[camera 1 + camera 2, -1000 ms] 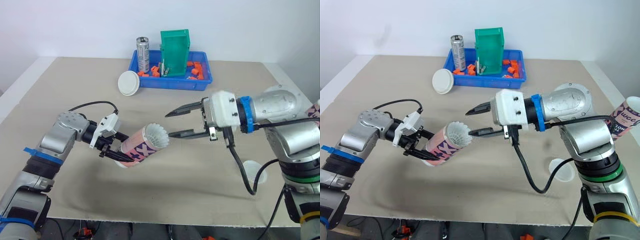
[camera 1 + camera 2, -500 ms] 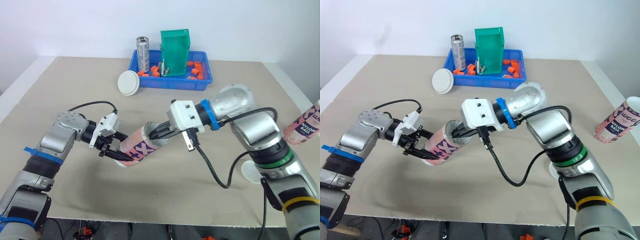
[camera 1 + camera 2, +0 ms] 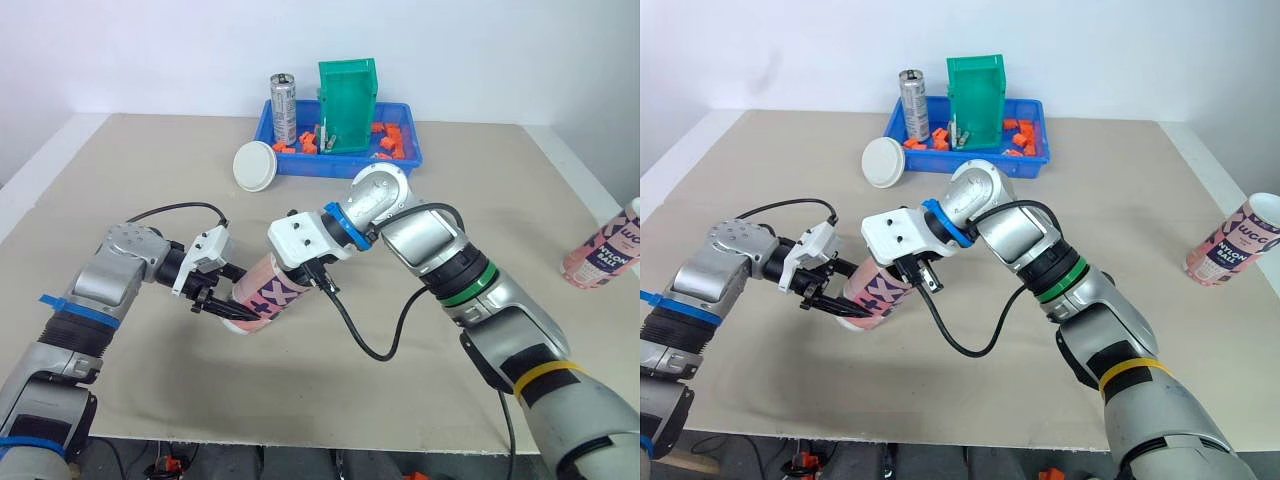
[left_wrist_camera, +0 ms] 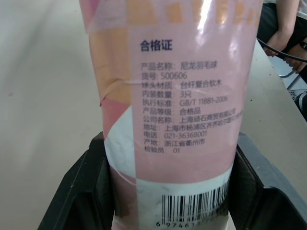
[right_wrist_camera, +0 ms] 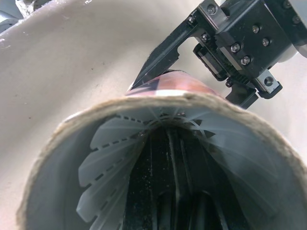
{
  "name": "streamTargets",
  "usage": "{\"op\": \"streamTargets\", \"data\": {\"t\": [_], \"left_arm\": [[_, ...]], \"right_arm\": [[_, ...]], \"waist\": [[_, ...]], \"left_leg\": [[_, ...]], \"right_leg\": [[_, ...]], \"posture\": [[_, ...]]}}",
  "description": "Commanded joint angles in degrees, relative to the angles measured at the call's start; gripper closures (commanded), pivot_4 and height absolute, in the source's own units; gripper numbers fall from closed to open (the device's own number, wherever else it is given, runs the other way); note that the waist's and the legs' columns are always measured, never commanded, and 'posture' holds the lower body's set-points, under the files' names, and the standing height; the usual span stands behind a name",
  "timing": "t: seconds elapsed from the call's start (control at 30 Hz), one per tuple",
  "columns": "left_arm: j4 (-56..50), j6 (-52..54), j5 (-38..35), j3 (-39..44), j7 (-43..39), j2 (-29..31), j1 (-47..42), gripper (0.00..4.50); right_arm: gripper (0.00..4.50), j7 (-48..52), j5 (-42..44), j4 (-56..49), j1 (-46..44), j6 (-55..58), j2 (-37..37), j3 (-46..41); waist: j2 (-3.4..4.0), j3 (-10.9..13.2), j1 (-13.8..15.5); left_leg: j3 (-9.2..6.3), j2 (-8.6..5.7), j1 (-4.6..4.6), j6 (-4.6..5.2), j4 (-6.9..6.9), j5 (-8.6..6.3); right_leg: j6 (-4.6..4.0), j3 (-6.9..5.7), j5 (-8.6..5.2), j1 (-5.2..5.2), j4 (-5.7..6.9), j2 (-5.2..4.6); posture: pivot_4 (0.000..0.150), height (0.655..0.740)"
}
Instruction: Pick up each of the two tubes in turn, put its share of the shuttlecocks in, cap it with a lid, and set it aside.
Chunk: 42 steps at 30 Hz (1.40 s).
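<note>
Right gripper (image 5: pixel 178 201) deep in the mouth of the held tube (image 3: pixel 262 295)
The left gripper (image 3: pixel 222 300) clamps the pink tube's base, holding it tilted over the table (image 3: pixel 150 380) at 8 o'clock. Inside sits a shuttlecock (image 5: pixel 103 158); the right gripper is clenched. The second tube (image 3: pixel 603 245) stands at 3 o'clock.

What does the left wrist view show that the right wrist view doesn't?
Left wrist view: the pink tube side-on, with its printed label and barcode, plus a person's hand in the background. Right wrist view: the tube's open mouth, the white shuttlecock skirt inside, and the right pincer reaching in. Both: the tube clamped in the left pincer.
</note>
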Motion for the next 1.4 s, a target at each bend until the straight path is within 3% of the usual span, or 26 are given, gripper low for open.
{"op": "streamTargets", "data": {"t": [0.03, 0.23, 0.43, 0.67, 0.8, 0.97, 1.4], "left_arm": [[-3.5, -0.1, -1.7, 1.9, -0.3, -0.9, -0.9, 1.75], [-4.0, 0.2, -1.7, 2.7, -0.3, -1.2, -0.3, 1.75], [-4.6, 0.2, -2.5, 3.5, 0.3, -1.9, 0.4, 1.75], [-6.7, 1.6, -7.9, 8.2, 4.9, -7.1, 2.0, 1.75], [-9.2, 2.8, -11.4, 10.1, 10.0, -13.2, 5.1, 1.75], [-3.6, -7.7, -5.4, 7.6, 14.4, -20.4, 10.3, 1.75], [13.1, -24.9, 0.5, 6.5, 14.9, -26.1, 12.9, 1.75]], "right_arm": [[4.47, 1.8, 2.5, -0.9, -1.6, 0.7, -0.1, -3.7], [4.47, 8.4, 12.7, -7.6, -2.7, 6.1, -9.3, -13.6], [4.47, 8.0, 15.5, -11.9, -1.4, 7.8, -17.6, -18.0], [4.47, 3.3, 15.4, -17.8, 8.9, 8.2, -26.5, -24.0], [4.47, 0.2, 15.1, -20.8, 16.0, 10.1, -30.7, -26.9], [4.47, -4.1, 10.4, -21.3, 25.4, 8.8, -37.2, -29.4], [4.47, -5.2, 6.7, -19.2, 43.4, 4.3, -52.1, -37.8]], "waist": [[0.00, 0.0, 0.0], [0.00, 0.0, 0.4], [0.00, 0.0, 0.3], [-0.01, 0.0, 0.4], [0.01, 0.0, 0.6], [0.00, 0.0, 1.2], [0.13, -0.1, 1.8]], "left_leg": [[-0.01, 0.00, -0.01, 0.00, 0.00, 0.00], [-0.12, -0.07, -0.07, -0.01, 0.02, 0.01], [-0.17, -0.05, -0.03, -0.01, -0.07, 0.00], [-0.18, -0.08, -0.05, -0.01, -0.07, 0.00], [-0.21, -0.12, -0.05, -0.01, -0.05, 0.00], [-0.19, -0.17, 0.02, -0.01, -0.04, 0.00], [0.31, -0.33, 0.13, 0.01, 0.28, 0.07]], "right_leg": [[0.00, -0.01, 0.00, 0.01, 0.00, 0.00], [-0.01, -0.04, 0.00, 0.05, 0.00, -0.04], [-0.07, -0.09, -0.07, 0.03, 0.00, -0.01], [-0.07, -0.11, -0.11, 0.06, -0.02, -0.06], [-0.04, -0.11, -0.11, 0.09, -0.01, -0.08], [-0.02, -0.10, -0.10, 0.18, -0.03, -0.12], [0.08, -0.04, 0.01, 0.31, -0.14, -0.60]], "posture": [[0.150, 0.7362], [0.150, 0.7362], [0.150, 0.7362], [0.150, 0.7362], [0.150, 0.7362], [0.150, 0.7362], [0.150, 0.7362]]}}
